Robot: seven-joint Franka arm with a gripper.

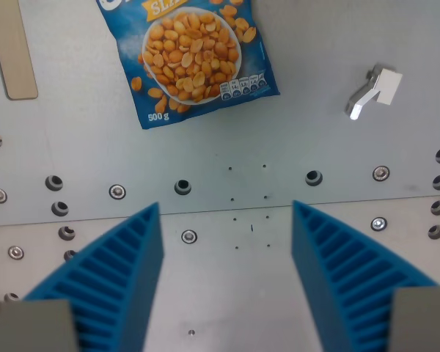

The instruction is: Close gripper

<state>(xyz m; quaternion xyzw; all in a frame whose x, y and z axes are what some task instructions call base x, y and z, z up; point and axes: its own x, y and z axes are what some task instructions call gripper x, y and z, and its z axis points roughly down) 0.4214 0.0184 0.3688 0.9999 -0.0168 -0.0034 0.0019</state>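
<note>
Grey bolted plate (227, 132); gripper (227, 220) agape

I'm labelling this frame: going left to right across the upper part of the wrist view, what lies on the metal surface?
Beige strip at the left edge → blue bag of peanuts → small white-and-silver bracket on the right.

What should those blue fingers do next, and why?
Probably just squeeze together. The pincer stands wide open, its two ribbed blue fingers well apart with only bare metal table between them. The peanut bag lies further off, toward the top of the wrist view, outside the gap, so shutting would likely catch nothing and bump nothing.
</note>
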